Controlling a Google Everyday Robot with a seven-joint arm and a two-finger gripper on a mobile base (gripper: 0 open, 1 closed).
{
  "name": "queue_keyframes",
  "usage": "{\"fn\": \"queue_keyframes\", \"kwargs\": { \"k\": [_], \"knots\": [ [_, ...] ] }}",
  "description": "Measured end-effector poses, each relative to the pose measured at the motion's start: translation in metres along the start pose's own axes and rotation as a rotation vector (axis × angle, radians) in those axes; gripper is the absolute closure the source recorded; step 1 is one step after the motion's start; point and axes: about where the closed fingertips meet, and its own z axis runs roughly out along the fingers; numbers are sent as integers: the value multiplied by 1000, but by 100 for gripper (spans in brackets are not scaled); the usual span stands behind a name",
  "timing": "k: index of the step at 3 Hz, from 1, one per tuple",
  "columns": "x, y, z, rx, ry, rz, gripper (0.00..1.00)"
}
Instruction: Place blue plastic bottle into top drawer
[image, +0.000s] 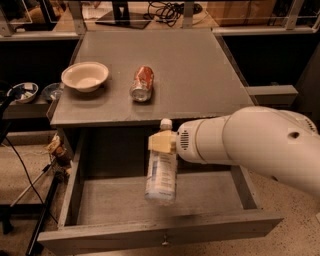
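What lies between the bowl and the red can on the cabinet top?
Nothing: in the camera view that stretch of the grey top is bare. The gripper is over the open top drawer, shut on the blue plastic bottle.

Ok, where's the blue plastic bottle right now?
Mid-view, the blue plastic bottle hangs from the gripper, clamped just below its cap, over the open top drawer.

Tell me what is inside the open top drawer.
Inside the top drawer only bare grey floor shows. The gripper, over the drawer's middle, holds the blue plastic bottle by its neck, cap up. The floor behind the bottle and under the arm is hidden.
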Motion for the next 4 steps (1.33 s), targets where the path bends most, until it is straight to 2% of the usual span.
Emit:
{"fn": "queue_keyframes", "kwargs": {
  "k": [2,3,4],
  "knots": [
    [29,-5,29,-4,82,31,100],
    [30,-10,33,9,90,34,100],
    [36,-29,45,44,112,51,100]
  ]
}}
